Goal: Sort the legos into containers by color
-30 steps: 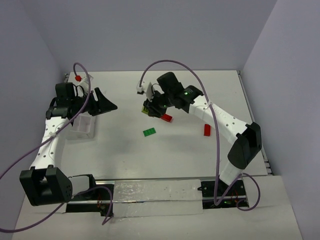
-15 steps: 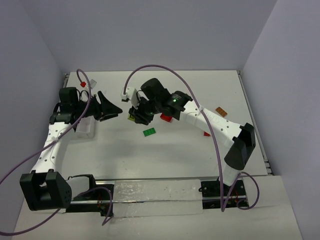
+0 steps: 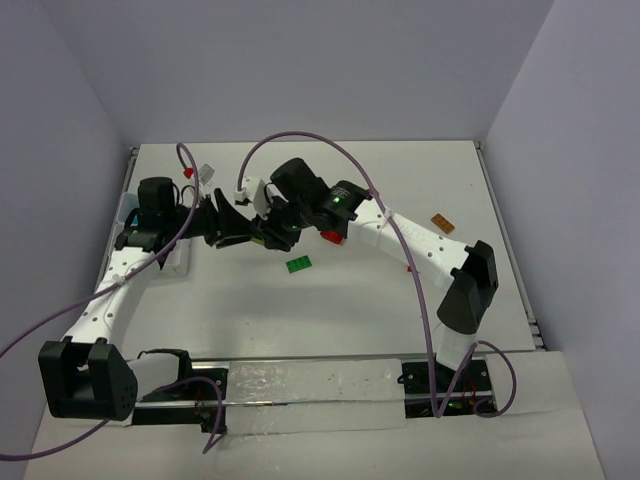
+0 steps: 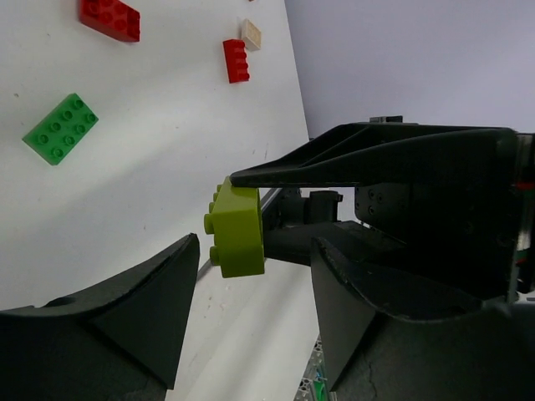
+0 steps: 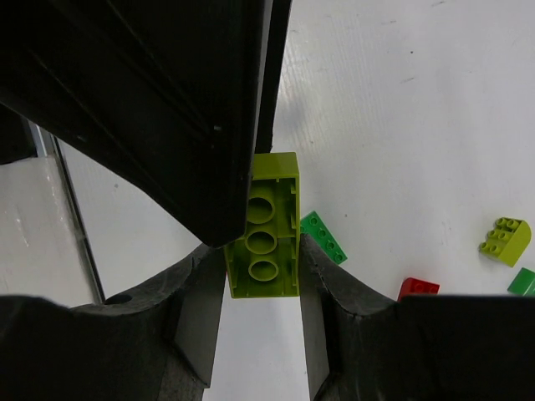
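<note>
Gripping a yellow-green lego [image 5: 266, 225] by its long sides, the right end effector [image 3: 264, 234] holds it above the desk [image 3: 350, 300] with the hollow underside toward its own camera. The left end effector [image 3: 238, 228] has its fingers apart on either side of that lego. In the left wrist view a gap shows on each side, so no contact can be seen.

From above the two end effectors overlap, and only a sliver of yellow shows between them. One left finger [image 5: 167, 100] fills the upper part of the right wrist view and covers the lego's far corner.

The container [image 3: 180, 262] sits by the left arm, largely behind it, and its compartments cannot be made out.

On the desk a green lego [image 3: 298, 264] lies in the open. A red lego [image 3: 330, 237] is half under the right arm. An orange lego [image 3: 442, 223] lies well off to the right. A small tan lego [image 4: 251, 34] lies just beside another red one [image 4: 236, 60]. A third red piece [image 4: 109, 18] is cut off by the top edge.
</note>
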